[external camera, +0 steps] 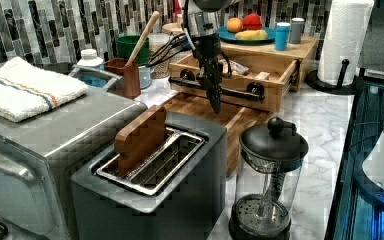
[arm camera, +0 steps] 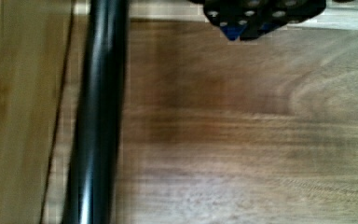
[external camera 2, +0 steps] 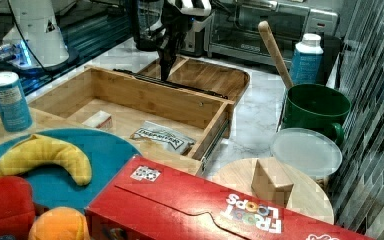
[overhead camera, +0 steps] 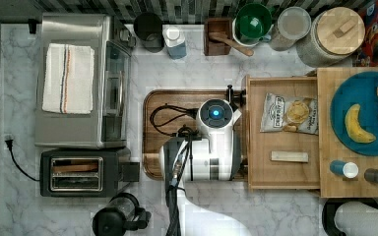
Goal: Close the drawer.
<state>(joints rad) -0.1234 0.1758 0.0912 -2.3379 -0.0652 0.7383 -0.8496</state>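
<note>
On the marble counter (overhead camera: 202, 206) before a tiled backsplash, I see the drawer (overhead camera: 281, 172) standing pulled out from under the butcher-block slab (overhead camera: 328, 187), a chip bag (overhead camera: 289, 114) and a small wooden block (overhead camera: 289, 156) on its floor. My gripper (external camera: 214, 102) hangs over the dark cutting board (overhead camera: 153, 147), just in front of the drawer's black bar handle (external camera: 220, 88); the jaws are closed. Toaster (overhead camera: 78, 172) and toaster oven (overhead camera: 78, 81) line the top view's left, well apart from the drawer.
</note>
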